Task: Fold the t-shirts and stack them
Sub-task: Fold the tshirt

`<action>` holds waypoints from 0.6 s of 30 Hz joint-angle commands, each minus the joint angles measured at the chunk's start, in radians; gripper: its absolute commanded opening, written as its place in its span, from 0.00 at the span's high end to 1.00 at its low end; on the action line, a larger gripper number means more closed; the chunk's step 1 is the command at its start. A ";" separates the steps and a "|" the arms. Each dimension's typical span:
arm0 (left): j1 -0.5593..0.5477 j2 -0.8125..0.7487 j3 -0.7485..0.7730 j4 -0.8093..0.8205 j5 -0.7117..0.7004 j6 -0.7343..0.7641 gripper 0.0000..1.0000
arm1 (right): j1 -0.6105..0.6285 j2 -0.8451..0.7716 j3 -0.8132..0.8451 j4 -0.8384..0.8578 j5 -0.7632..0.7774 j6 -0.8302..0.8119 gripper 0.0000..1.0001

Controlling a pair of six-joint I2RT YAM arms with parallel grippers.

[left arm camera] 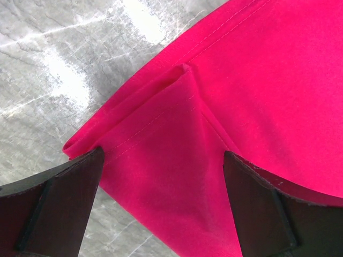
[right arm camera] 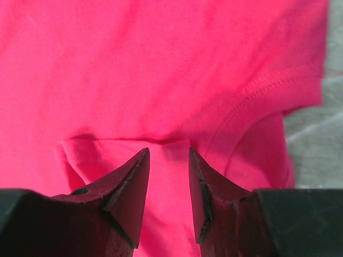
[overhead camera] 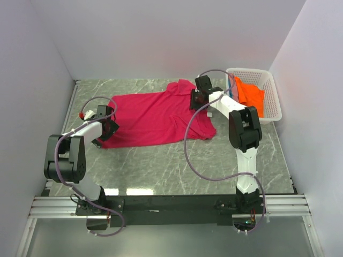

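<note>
Lying spread out w/ a few wrinkles, the crimson-pink soft cloth short-sleeved t-shirt (overhead camera: 153,115) sits mid-table, nearer the back edge than the front. Its hem end points to the left edge and its neck end to the right. At the hem's near-left corner a bit of cloth is turned over on itself into a small triangular flap, stitching showing.

Left gripper (left arm camera: 163,160) is at that corner, jaws spread wide, one black finger either side of the flap. Nothing is pinched.

Right gripper (right arm camera: 169,155) is over the neck end, just beside the ribbed collar seam. Jaws are part-open w/ a clear gap between the tips. A low ridge of cloth lies just ahead of them. The tips look to be resting on the fabric, but can't say for sure from the wrist view.

Bright orange cloth t-shirt (overhead camera: 251,93) is bunched up inside the white plastic lattice basket (overhead camera: 252,70), which stands in the back-right corner of the grey marble-pattern table (overhead camera: 161,166), apart from the pink shirt.
</note>
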 commanded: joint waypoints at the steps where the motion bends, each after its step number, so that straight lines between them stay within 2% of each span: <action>1: 0.008 0.008 0.034 0.012 0.001 0.015 0.01 | -0.005 0.040 0.050 0.006 -0.023 -0.033 0.58; 11: 0.017 0.019 0.032 0.003 0.002 0.014 0.01 | -0.005 0.085 0.058 0.003 -0.060 -0.036 0.62; 15: 0.020 0.010 0.031 -0.003 -0.004 0.014 0.00 | -0.004 0.071 0.038 0.007 -0.043 -0.025 0.89; 18: 0.021 0.004 0.026 -0.003 -0.010 0.012 0.01 | -0.005 0.026 0.027 0.010 -0.019 -0.021 1.00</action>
